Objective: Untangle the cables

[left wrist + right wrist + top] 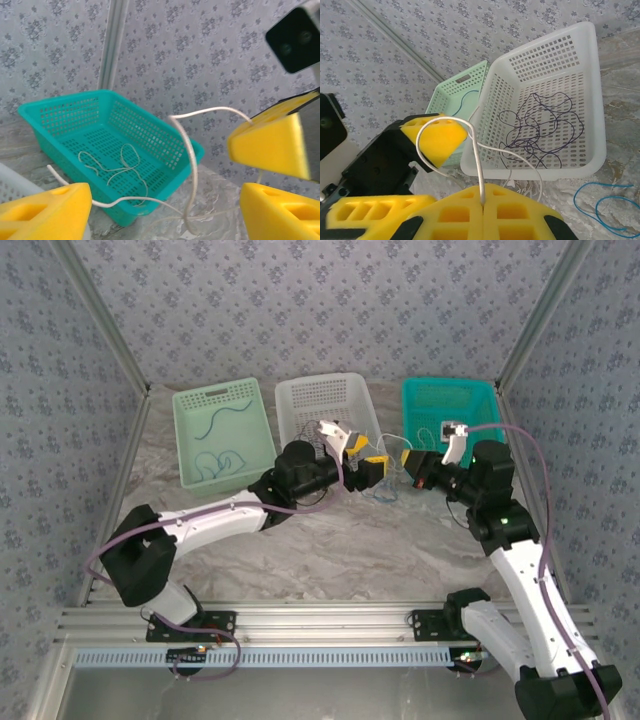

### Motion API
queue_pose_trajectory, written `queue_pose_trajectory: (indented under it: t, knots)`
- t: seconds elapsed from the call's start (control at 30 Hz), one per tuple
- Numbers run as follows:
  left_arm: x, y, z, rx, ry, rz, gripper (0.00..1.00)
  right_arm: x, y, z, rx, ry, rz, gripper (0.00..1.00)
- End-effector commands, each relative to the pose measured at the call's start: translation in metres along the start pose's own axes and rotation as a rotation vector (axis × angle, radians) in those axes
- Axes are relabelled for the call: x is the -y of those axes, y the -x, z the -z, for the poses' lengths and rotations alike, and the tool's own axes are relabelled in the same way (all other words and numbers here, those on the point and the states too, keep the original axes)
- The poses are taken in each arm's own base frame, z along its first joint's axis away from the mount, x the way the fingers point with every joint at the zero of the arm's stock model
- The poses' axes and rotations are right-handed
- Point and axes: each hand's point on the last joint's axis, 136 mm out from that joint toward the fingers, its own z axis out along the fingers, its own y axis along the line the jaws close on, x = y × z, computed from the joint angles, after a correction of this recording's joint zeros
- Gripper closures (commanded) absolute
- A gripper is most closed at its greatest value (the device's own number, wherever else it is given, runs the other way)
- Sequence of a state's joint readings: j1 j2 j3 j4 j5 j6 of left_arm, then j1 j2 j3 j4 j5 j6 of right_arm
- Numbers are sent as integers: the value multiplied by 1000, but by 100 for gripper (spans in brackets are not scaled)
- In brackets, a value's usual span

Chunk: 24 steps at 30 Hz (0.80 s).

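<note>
The right gripper (483, 197) is clenched on a white cable (478, 170), which arches up out of the pinch and over toward the left gripper (166, 206). The left gripper's fingers stand wide apart, with the cable's loop hanging before them; whether it touches them I cannot tell. Both meet over the tabletop (350, 550), toward its far edge. Along that edge sit three baskets:
- a green basket (183, 435) with blue cables (222, 418);
- a white basket (597, 100) with dark cables (540, 125);
- a teal basket (150, 135) toward the far right corner, with a thin pale cable (120, 165).

Another blue cable (601, 204) lies loose on the tabletop just beside the white basket.
</note>
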<state>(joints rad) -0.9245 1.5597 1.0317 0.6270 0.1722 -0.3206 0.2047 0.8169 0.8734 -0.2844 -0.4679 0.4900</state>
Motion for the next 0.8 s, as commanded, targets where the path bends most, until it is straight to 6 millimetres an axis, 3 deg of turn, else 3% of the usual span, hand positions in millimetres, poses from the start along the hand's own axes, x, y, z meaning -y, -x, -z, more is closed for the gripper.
queue_pose_trajectory:
  t: [0.0,0.3,0.57,0.77]
  knots:
    - [9,20,2,70,-43,12,22,-4,9,3,21,-8,10,100]
    - [-1,14,-18,15,5,12,27,-27,14,2,25,95,-11,100]
    - [-31,-5,-28,-74,159,-7,55,-43,12,8,3,159,-27,100]
    - [-67,-17,-13,-144,354,-79,69,-39,5,14,-35,125,-18,100]
